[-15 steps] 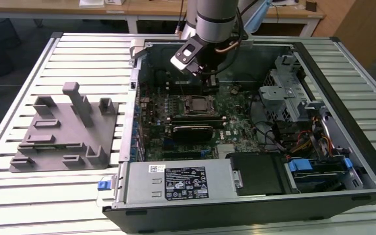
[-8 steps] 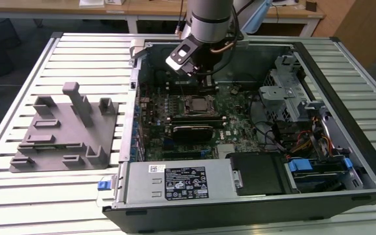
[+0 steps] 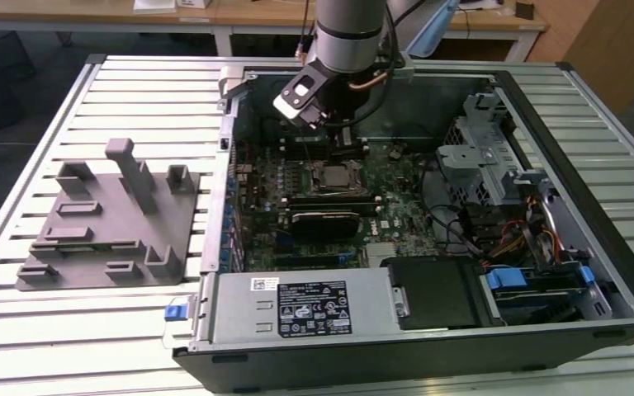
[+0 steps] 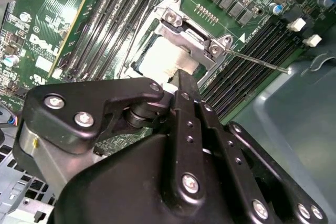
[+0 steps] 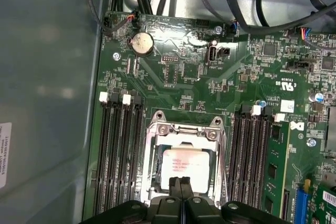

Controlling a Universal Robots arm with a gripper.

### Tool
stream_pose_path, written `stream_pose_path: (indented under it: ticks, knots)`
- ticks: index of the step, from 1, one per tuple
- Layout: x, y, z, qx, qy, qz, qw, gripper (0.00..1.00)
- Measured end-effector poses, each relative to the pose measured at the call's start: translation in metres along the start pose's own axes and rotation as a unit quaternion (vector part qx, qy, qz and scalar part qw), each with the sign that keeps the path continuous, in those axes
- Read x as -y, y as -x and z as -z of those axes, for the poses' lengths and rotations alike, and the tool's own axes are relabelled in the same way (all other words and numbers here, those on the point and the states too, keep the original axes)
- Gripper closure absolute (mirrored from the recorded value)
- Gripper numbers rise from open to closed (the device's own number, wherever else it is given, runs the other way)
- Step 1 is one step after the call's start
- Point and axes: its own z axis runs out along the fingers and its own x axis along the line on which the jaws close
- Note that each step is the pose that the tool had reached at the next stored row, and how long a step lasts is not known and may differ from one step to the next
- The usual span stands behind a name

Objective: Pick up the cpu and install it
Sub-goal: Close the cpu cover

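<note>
The hand (image 5: 180,181), its fingers (image 5: 174,186) pressing together around nothing, is hanging over the cpu (image 5: 181,163) lying in the socket (image 5: 185,128).

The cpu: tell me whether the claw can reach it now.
Probably yes: the claw hangs just over the cpu, whose pale top lies bare inside the socket frame, with nothing between them. The claw is shut, though.

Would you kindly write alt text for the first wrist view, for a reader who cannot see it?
A pale silver-white square cpu sits inside the metal-framed socket on a green motherboard, with the black gripper shut, its tips over the chip's edge. Black memory slots flank the socket.
</note>
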Motion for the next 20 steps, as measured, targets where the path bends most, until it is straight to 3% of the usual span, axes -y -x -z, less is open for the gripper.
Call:
stream_pose_path:
  ticks: [4,8,20]
  knots:
    - [0.0007,0.0,-0.0001,0.0,0.0,0.0,1.0,0.89]
    - [0.0094,-0.0008,-0.0025,0.0,0.0,0.0,1.0,0.89]
    - [0.0165,-0.0013,-0.0215,0.0006,-0.0004,0.0,1.0,0.89]
